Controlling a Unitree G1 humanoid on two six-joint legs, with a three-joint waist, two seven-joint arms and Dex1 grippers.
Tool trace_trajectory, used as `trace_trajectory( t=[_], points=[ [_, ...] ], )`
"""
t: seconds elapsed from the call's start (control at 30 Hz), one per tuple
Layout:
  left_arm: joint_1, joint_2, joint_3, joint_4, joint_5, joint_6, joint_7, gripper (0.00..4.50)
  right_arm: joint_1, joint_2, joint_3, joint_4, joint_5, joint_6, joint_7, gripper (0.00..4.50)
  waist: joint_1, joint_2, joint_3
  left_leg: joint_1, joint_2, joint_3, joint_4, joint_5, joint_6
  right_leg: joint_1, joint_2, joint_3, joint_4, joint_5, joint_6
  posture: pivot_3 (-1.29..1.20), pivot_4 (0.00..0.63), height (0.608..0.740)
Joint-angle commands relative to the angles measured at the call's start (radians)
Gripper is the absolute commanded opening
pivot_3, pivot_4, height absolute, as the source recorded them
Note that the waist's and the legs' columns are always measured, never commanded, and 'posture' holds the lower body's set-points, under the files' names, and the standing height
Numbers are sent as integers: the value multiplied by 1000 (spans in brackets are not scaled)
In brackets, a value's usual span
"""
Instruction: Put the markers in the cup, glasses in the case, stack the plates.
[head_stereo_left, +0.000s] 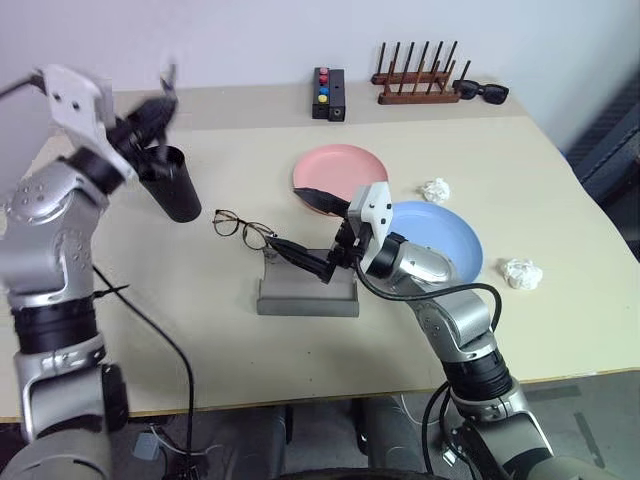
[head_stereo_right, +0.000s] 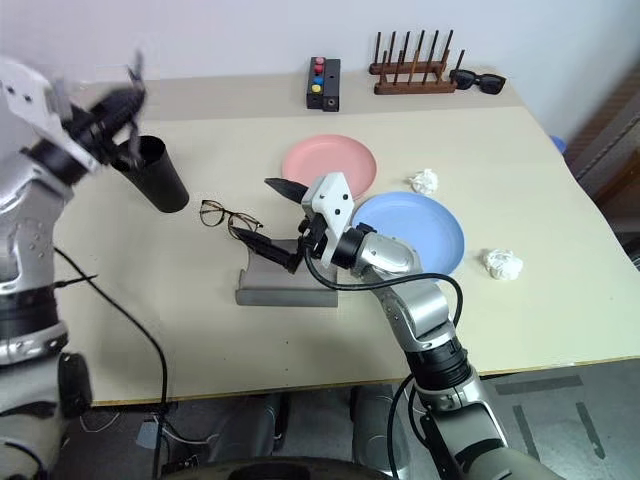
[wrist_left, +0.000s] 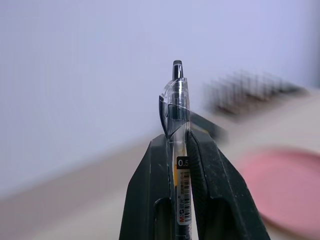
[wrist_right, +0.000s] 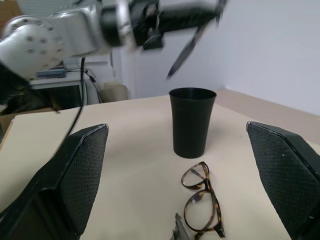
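At the far edge of your beige table (head_stereo_left: 200, 360) stands a dark wooden peg rack (head_stereo_left: 416, 80), with black dark-lensed sunglasses (head_stereo_left: 482, 92) just right of it and a black box with coloured buttons (head_stereo_left: 328, 93) to its left. Two crumpled white paper wads (head_stereo_left: 435, 189) (head_stereo_left: 522, 272) lie toward the right.

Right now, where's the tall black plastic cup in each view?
Left eye view: tall black plastic cup, upper left on the table.
Right eye view: upper left.
Left wrist view: not in it.
Right wrist view: centre.
Shared landmark: tortoiseshell-framed eyeglasses lying beside it.
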Motion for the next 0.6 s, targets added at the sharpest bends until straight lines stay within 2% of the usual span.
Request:
trace_trajectory(
  t=[0.03, 0.13, 0.3, 0.6],
  points=[
    [-73, -16, -1, 146, 105, -198, 133, 31, -27, 16, -5, -11, 9, -25, 6, 4500, -1, 0, 0, 0, 0, 0, 0, 0, 0, 0, 0, 0, 0, 0, 0, 0, 150, 739],
    [-125, -38, -23, 310, 157, -328, 198, 31, -35, 26, -9, -8, 11, -32, 2, 4500, 1, 0, 0, 0, 0, 0, 0, 0, 0, 0, 0, 0, 0, 0, 0, 0, 150, 739],
    [-169, -65, -25, 500, 164, -452, 228, 31, -35, 42, -20, -17, 16, -40, -14, 4500, 2, 0, 0, 0, 0, 0, 0, 0, 0, 0, 0, 0, 0, 0, 0, 0, 150, 739],
    [-134, -102, -38, 603, 160, -546, 241, 31, -29, 43, -23, -26, 17, -42, -23, 4500, 0, 0, 0, 0, 0, 0, 0, 0, 0, 0, 0, 0, 0, 0, 0, 0, 150, 739]
  ],
)
